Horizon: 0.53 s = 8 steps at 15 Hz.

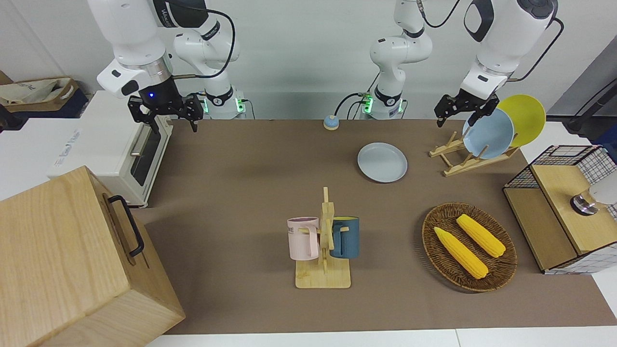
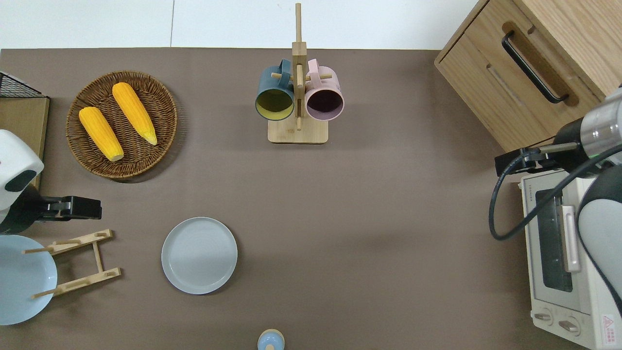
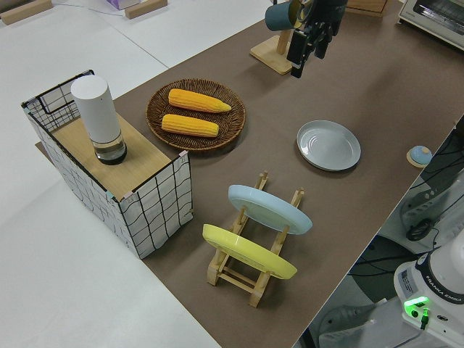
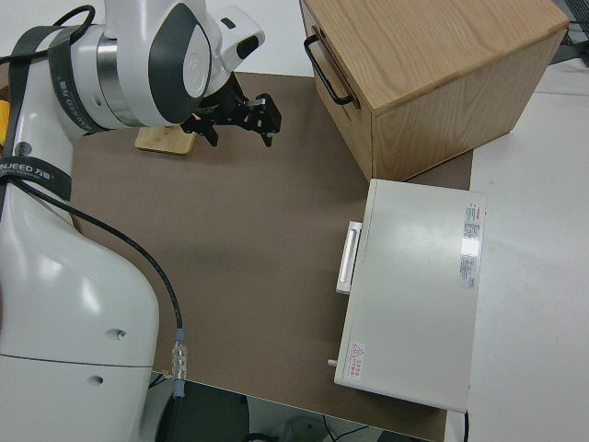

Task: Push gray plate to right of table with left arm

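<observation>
One gray plate (image 2: 199,255), flat on the table (image 2: 369,214), untouched; item to be pushed toward the right arm's end. Left gripper (image 2: 85,208) hangs in the air, empty, over bare mat just beside the wooden plate rack (image 2: 77,262); its fingers stand open. Key relation: the plate lies from this gripper toward the table's middle and a little nearer the robots, well apart, with nothing between. In my judgement the gripper must descend on the plate's rim facing the left arm's end, then sweep across. The left arm is clearly the nearer one; right gripper (image 1: 166,112) is parked. Plate description: small, round, pale gray with a faint blue tint, matte, low raised rim, nothing on it; being round, it has no long axis to favour. Wicker basket (image 2: 122,124) holding two corn cobs (image 2: 116,119) sits farther from the robots than the gripper.
</observation>
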{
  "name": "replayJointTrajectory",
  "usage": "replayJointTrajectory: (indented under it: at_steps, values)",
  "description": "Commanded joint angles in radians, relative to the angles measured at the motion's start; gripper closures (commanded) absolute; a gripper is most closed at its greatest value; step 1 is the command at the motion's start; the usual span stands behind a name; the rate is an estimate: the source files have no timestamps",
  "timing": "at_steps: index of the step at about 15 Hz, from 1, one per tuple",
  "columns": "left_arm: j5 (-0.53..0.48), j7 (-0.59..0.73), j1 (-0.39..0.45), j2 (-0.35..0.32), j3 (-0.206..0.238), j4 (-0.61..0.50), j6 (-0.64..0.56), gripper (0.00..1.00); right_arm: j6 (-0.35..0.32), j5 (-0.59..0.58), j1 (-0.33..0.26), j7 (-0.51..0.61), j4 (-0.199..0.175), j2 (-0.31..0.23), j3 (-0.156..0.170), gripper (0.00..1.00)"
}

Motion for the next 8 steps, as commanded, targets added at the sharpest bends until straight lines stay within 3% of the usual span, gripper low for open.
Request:
replayJointTrajectory:
  at_steps: [1, 8]
  values:
    - [0.003, -0.011, -0.010, -0.035, 0.002, -0.059, 0.003, 0.00, -0.010, 0.007, -0.001, 0.003, 0.001, -0.006, 0.000, 0.017]
    - [-0.002, -0.015, -0.025, -0.061, -0.005, -0.217, 0.096, 0.00, -0.010, 0.007, -0.001, 0.003, 0.001, -0.006, 0.000, 0.017]
